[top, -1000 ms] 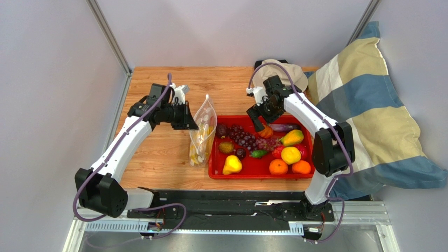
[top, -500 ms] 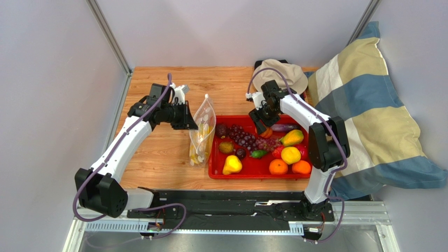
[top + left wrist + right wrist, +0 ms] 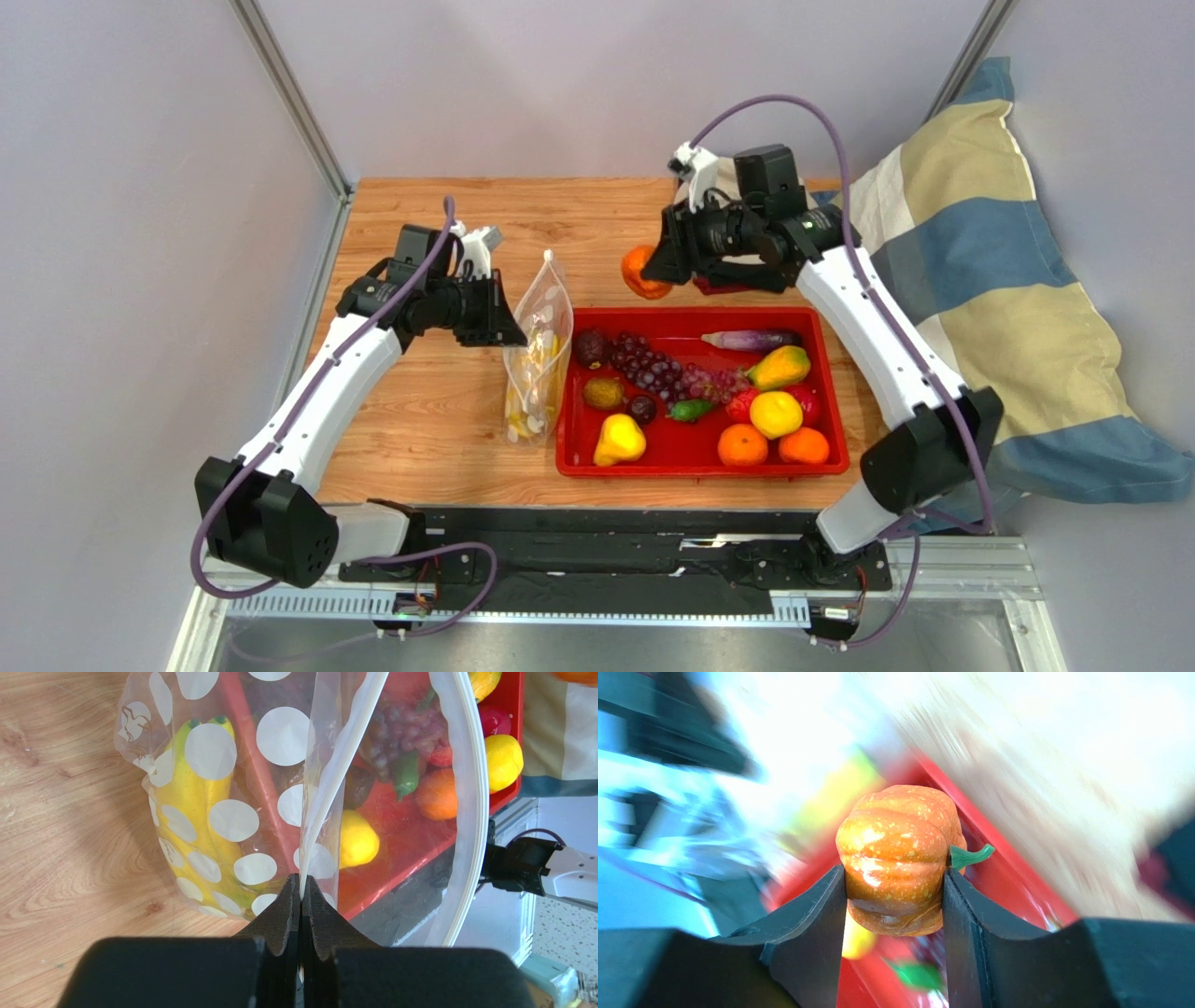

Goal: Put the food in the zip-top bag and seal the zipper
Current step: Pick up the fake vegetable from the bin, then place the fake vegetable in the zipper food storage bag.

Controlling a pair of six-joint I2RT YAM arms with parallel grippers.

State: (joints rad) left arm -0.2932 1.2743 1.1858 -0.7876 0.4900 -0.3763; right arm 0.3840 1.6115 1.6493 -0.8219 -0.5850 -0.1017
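The clear dotted zip-top bag (image 3: 539,357) stands left of the red tray (image 3: 828,462), with a yellow banana bunch (image 3: 193,805) inside. My left gripper (image 3: 508,331) is shut on the bag's near rim, on the white zipper strip (image 3: 337,777); the mouth gapes open. My right gripper (image 3: 650,266) is shut on a small orange pumpkin (image 3: 899,857), held in the air above the tray's far left corner, right of the bag's top. Grapes (image 3: 652,364), a pear (image 3: 617,438), oranges (image 3: 742,444) and a yellow fruit (image 3: 774,413) lie in the tray.
A striped pillow (image 3: 982,280) lies at the right edge of the wooden table (image 3: 421,434). A beige hat (image 3: 807,210) sits behind the right arm at the table's far side. Grey walls enclose the left and back.
My right gripper has lifted the orange pumpkin out of the tray and swung it up and left toward the bag. The left gripper and the bag have stayed still.
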